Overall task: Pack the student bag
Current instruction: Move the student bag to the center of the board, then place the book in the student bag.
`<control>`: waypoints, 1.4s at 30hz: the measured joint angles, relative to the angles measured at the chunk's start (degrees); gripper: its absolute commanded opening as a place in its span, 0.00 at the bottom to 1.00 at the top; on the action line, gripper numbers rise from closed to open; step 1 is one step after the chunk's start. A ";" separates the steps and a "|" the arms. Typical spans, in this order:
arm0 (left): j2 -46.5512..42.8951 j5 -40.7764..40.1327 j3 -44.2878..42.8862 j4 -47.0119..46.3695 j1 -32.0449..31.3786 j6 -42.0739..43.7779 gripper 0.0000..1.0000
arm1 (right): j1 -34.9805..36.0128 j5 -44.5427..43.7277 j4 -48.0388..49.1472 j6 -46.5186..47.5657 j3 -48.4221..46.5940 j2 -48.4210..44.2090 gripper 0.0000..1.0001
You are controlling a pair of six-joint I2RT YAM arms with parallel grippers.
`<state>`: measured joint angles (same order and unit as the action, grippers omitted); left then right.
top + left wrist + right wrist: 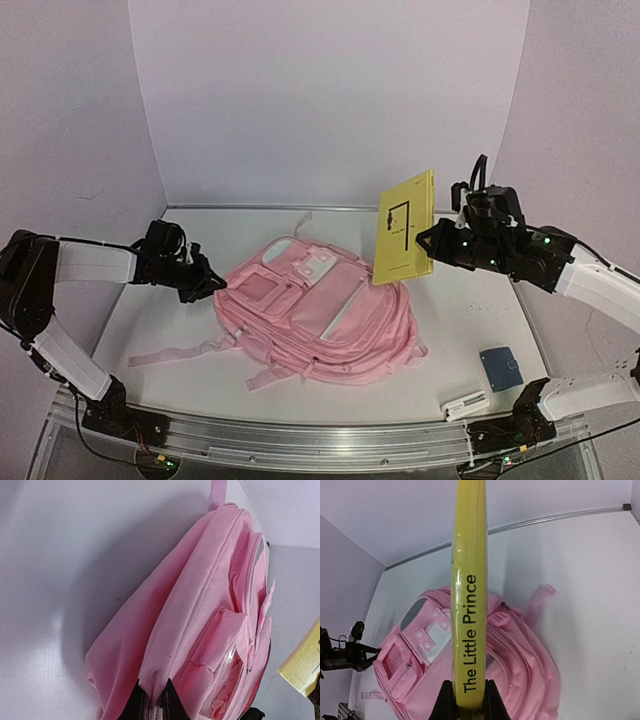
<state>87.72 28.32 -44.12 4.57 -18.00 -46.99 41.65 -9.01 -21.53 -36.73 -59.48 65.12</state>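
Note:
The pink student bag (320,315) lies flat in the middle of the table, front pockets up. My left gripper (215,283) is at its left edge, shut on a pinched fold of the bag's fabric (200,605); in the left wrist view the two black fingertips of the left gripper (154,700) squeeze that fold. My right gripper (432,243) holds a yellow book (405,228) upright in the air above the bag's far right corner. The right wrist view shows this gripper (470,700) shut on the book's spine (468,580), lettered "The Little Prince", with the bag (520,655) below.
A small blue square object (501,368) and a white flat item (466,405) lie near the right front of the table. The bag's straps (170,353) trail toward the front left. White walls close off the back and both sides.

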 measured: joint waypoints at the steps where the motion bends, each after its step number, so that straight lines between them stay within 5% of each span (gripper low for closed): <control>1: -1.19 -0.87 -0.04 2.13 2.13 1.28 0.33 | 0.00 0.30 -0.37 0.12 -0.11 0.00 0.00; 4: -3.21 -6.82 -1.57 8.71 5.32 4.56 0.69 | 0.00 1.40 -1.46 0.54 -0.30 -0.06 0.00; 6: -4.16 -12.46 -3.96 13.61 5.91 7.00 0.79 | 0.00 1.87 -2.48 0.69 -0.31 -0.20 0.00; 11: -9.57 -25.51 -9.57 22.05 2.63 13.04 0.85 | 0.03 0.78 -6.51 0.77 -0.42 -0.98 0.00; 16: -11.07 -34.68 -17.27 25.77 -11.46 17.15 0.88 | 0.07 -3.76 -10.65 0.69 -1.22 -0.99 0.00; 24: 9.65 -45.35 -38.76 30.70 -33.99 18.87 0.97 | 0.02 -6.85 -12.50 0.41 -1.27 -0.75 0.00; 30: 24.98 -50.15 -51.61 34.73 -42.81 20.09 1.00 | 0.02 -7.07 -12.56 0.30 -1.27 -0.76 0.00; 38: 32.33 -54.04 -57.92 40.12 -44.85 21.05 0.99 | 0.02 -7.05 -12.40 0.26 -1.07 -1.06 0.00; 40: 34.15 -56.00 -60.25 42.42 -45.00 21.09 0.92 | 0.02 -7.06 -12.34 0.24 -0.72 -1.30 0.00; 42: 35.94 -58.27 -62.60 44.57 -45.41 21.02 0.68 | 0.02 -7.04 -12.36 0.22 -0.45 -1.43 0.00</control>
<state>123.66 -29.95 -106.72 49.14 -63.41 -25.97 41.67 -16.05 -33.89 -36.51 -59.93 63.69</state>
